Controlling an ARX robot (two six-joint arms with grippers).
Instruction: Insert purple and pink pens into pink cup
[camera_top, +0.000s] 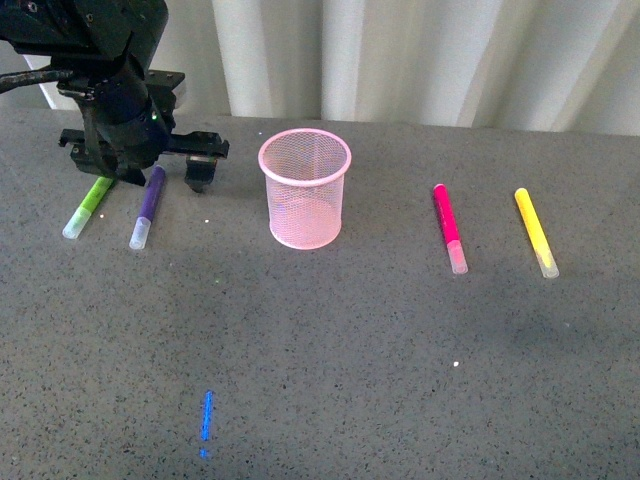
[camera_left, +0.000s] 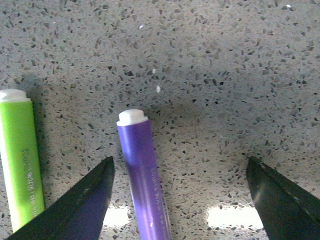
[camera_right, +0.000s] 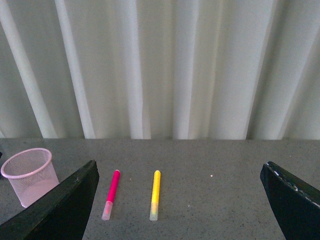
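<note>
The purple pen (camera_top: 147, 208) lies on the grey table, left of the pink cup (camera_top: 305, 188). My left gripper (camera_top: 150, 175) hangs open low over its far end. In the left wrist view the purple pen (camera_left: 142, 175) runs between the two dark fingers, nearer one of them and touching neither, with the gripper (camera_left: 180, 160) wide apart. The pink pen (camera_top: 450, 228) lies right of the cup. My right gripper (camera_right: 180, 163) is open and empty, high above the table, out of the front view. It looks level across the table at the pink pen (camera_right: 111, 192) and the cup (camera_right: 30, 175).
A lime-green marker (camera_top: 88, 207) lies just left of the purple pen, also seen close beside it (camera_left: 20, 155). A yellow marker (camera_top: 536, 232) lies right of the pink pen. A white curtain (camera_right: 160, 65) hangs behind the table. A small blue light mark (camera_top: 207, 420) shows near the front.
</note>
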